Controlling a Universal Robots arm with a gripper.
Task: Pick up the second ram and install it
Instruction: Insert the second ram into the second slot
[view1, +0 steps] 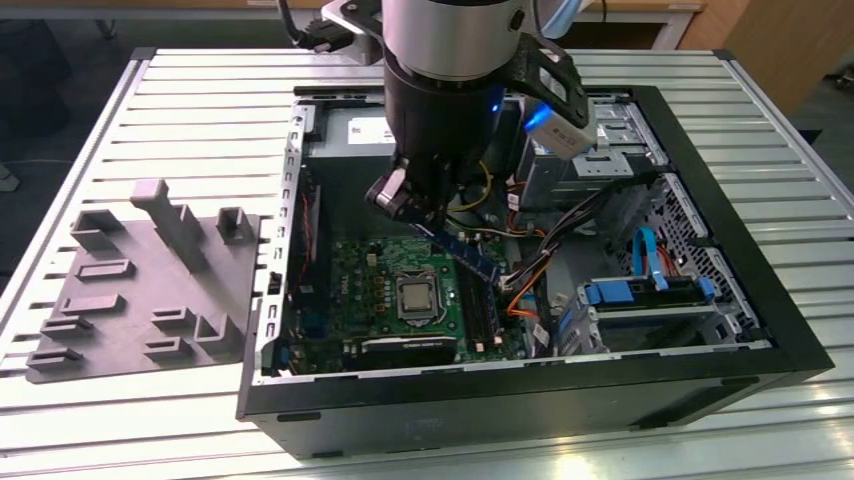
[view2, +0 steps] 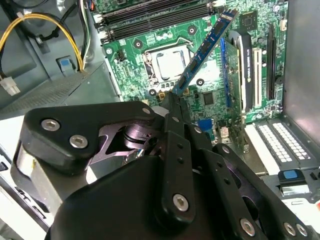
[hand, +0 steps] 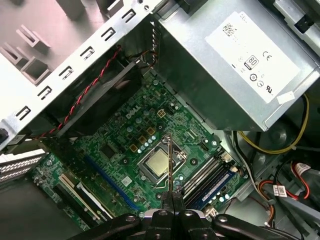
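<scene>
One arm reaches down into an open computer case (view1: 747, 370) in the exterior view. The case lies on its side on a slatted metal table (view1: 200, 100). The gripper (view1: 416, 218) is clamped on the upper end of the second ram (view1: 467, 258), a thin bluish board. The stick hangs tilted above the motherboard (view1: 354, 275), sloping from about ten o'clock down to four o'clock. Taking the processor socket (view1: 418, 297) as the dial's centre, the stick is at about one o'clock and clear of the board. The black memory slots (view1: 483, 315) run at three o'clock of the socket. A grey fixture plate (view1: 147, 290) lies at nine o'clock of the case, on the exterior view's left.

In the second wrist view, the gripper (view2: 172, 100) pinches one end of the second ram (view2: 206, 47) between its black fingers (view2: 174, 107). The stick rises at a slant over the green motherboard (view2: 130, 55), just past the processor socket (view2: 170, 62). The long memory slots (view2: 150, 15) lie beyond the socket, apart from the stick.

In the first wrist view, the second ram (hand: 169, 165) is seen edge-on as a thin line. It stands out from the closed gripper (hand: 170, 200) and crosses the edge of the processor socket (hand: 157, 162). The memory slots (hand: 210, 175) lie beside the socket, near a grey power supply (hand: 235, 65).
</scene>
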